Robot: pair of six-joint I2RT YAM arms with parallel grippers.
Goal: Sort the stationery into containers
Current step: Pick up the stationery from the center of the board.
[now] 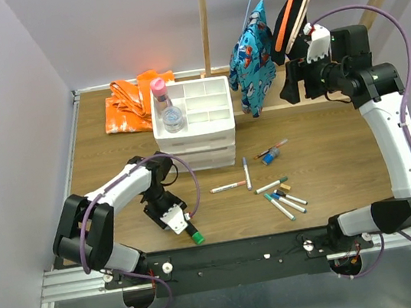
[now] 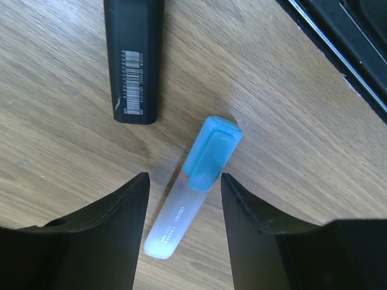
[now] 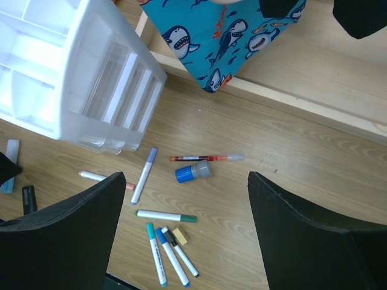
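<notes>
My left gripper (image 1: 170, 219) is low over the table at the front left, open. In the left wrist view (image 2: 184, 178) its fingers stand on either side of a blue highlighter (image 2: 193, 187) that lies flat, untouched. A green-black highlighter (image 1: 194, 235) lies beside it (image 2: 133, 57). The white drawer unit (image 1: 193, 121) holds a clear bottle with a pink cap in its top tray. Several markers (image 1: 279, 203) and a tan block (image 1: 285, 187) lie right of centre. My right gripper (image 1: 292, 83) is open, empty and high at the back right (image 3: 186, 184).
An orange cloth (image 1: 130, 103) lies at the back left. A blue patterned garment (image 1: 251, 58) hangs on a wooden frame (image 1: 313, 99) at the back. A red pen (image 3: 205, 157) and a blue-grey cap piece (image 3: 193, 171) lie near the markers.
</notes>
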